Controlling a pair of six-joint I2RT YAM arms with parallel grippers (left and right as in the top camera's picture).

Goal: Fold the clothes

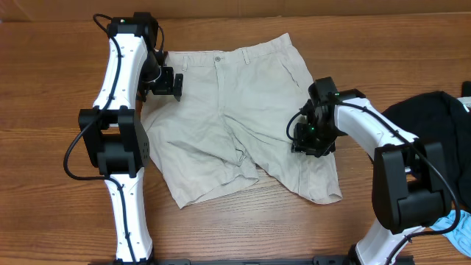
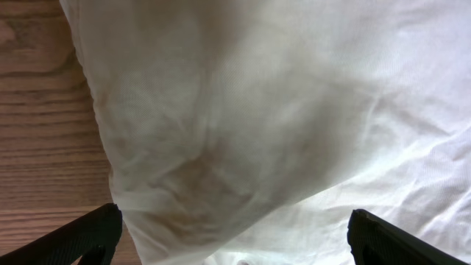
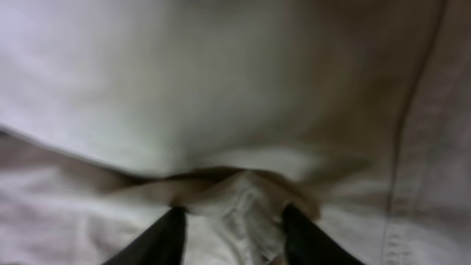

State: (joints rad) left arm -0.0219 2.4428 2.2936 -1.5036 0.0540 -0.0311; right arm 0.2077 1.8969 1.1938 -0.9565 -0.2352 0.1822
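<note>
The khaki shorts [image 1: 235, 118] lie spread across the centre of the wooden worktop [image 1: 44, 81], waistband toward the top of the frame. The left gripper [image 1: 171, 85] hangs at the waistband's left end, fingers spread wide apart. The right gripper [image 3: 232, 221] is closing on a raised fold on the right leg. A black garment [image 1: 434, 118] lies at the right edge.

The whole table [image 1: 66, 110] is seen from straight above. The shorts [image 1: 235, 118] are seen very close by each wrist camera, looking down past its own fingers [image 2: 81, 239] at the cloth. That cloth is shared by all three views.
</note>
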